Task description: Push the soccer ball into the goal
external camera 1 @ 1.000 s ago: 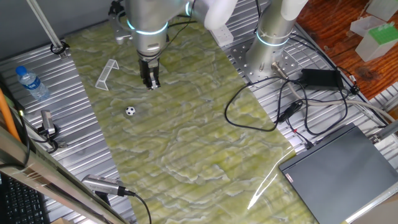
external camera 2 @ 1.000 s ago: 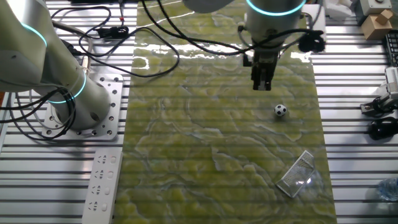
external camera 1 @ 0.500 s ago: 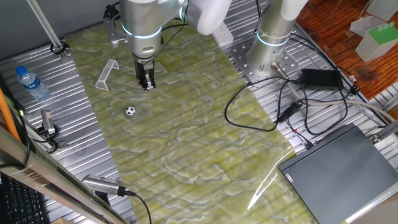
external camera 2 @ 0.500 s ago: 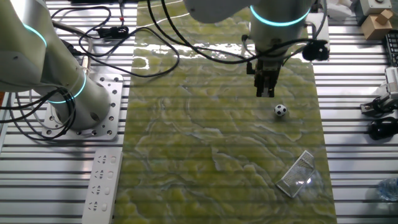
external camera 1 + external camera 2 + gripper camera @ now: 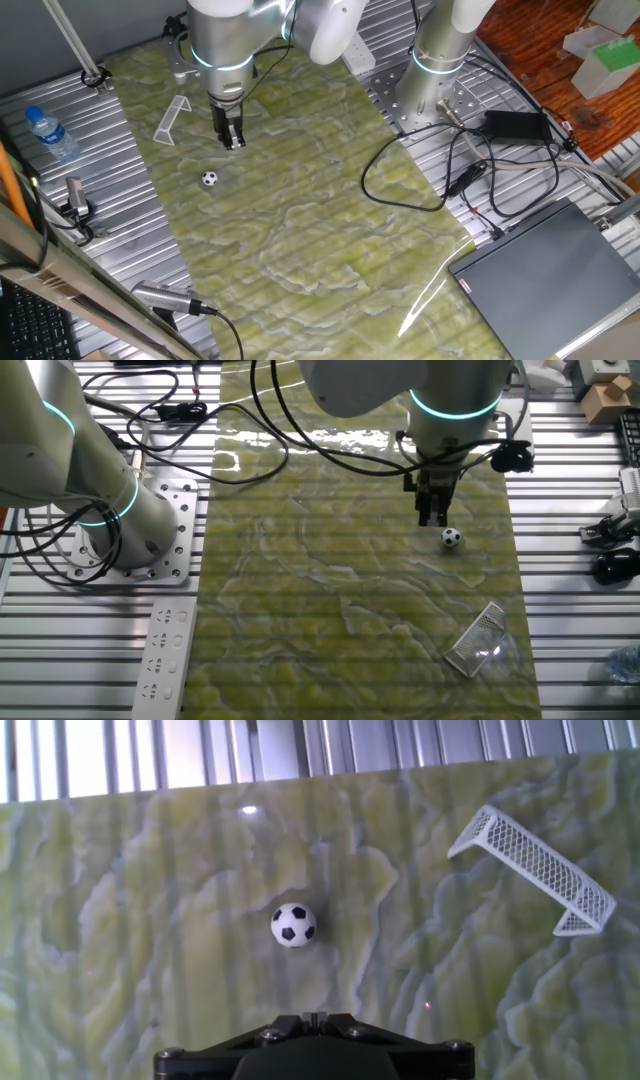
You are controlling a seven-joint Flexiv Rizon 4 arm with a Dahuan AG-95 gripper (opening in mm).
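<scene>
Plastic water bottle (image 5: pixel 47 133) with its blue cap lay far left on the ribbed metal table (image 5: pixel 100 200). Further right, the goal (image 5: pixel 172 118) sat on the green patterned mat (image 5: pixel 300 220). The soccer ball (image 5: pixel 209 179) rested apart from it, untouched, near the gripper (image 5: pixel 232 139), which hung well above the mat, fingers pressed together, grasping nothing.

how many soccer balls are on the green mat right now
1. The soccer ball lies on the green mat, just ahead of the gripper, apart from it, with the goal off to one side. No other ball shows in any view.
</scene>
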